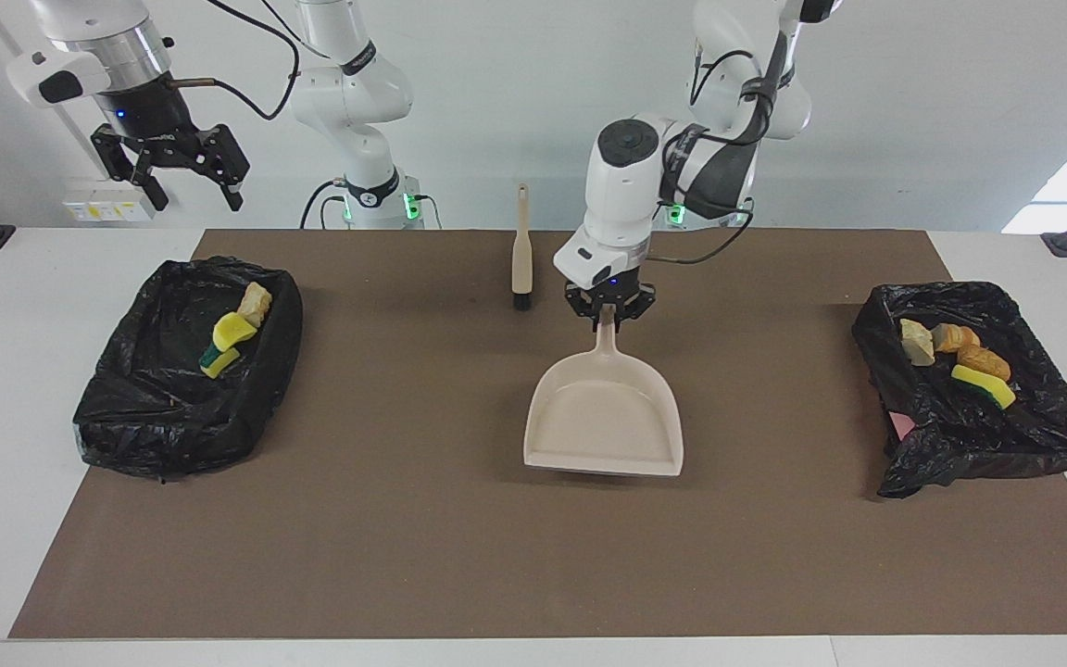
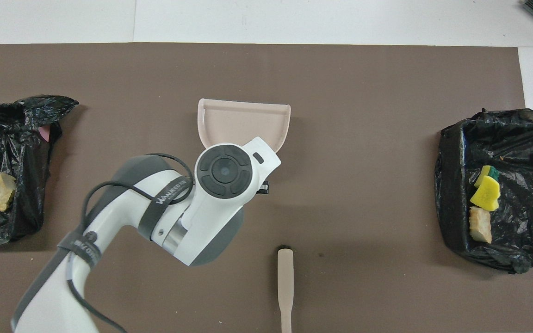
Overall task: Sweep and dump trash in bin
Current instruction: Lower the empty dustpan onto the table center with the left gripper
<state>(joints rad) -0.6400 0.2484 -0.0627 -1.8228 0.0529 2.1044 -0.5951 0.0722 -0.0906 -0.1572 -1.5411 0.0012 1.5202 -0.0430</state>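
My left gripper [image 1: 608, 313] is shut on the handle of the empty beige dustpan [image 1: 603, 421], which is held level above the middle of the mat, its mouth pointing away from the robots. In the overhead view the pan [image 2: 243, 121] shows past the left arm's wrist. Trash lies in both black-lined bins. Sponge and bread pieces [image 1: 960, 357] are in the bin at the left arm's end [image 1: 1034, 435]. Three pieces [image 1: 232, 329] are in the bin at the right arm's end [image 1: 154, 417]. My right gripper [image 1: 194, 196] hangs open and empty, high over that bin's robot-side corner.
The beige brush [image 1: 521, 250] lies on the brown mat [image 1: 404, 537] near the robots' edge, bristles pointing away from them, beside the dustpan's handle. It also shows in the overhead view, brush [image 2: 285, 286]. No loose trash shows on the mat.
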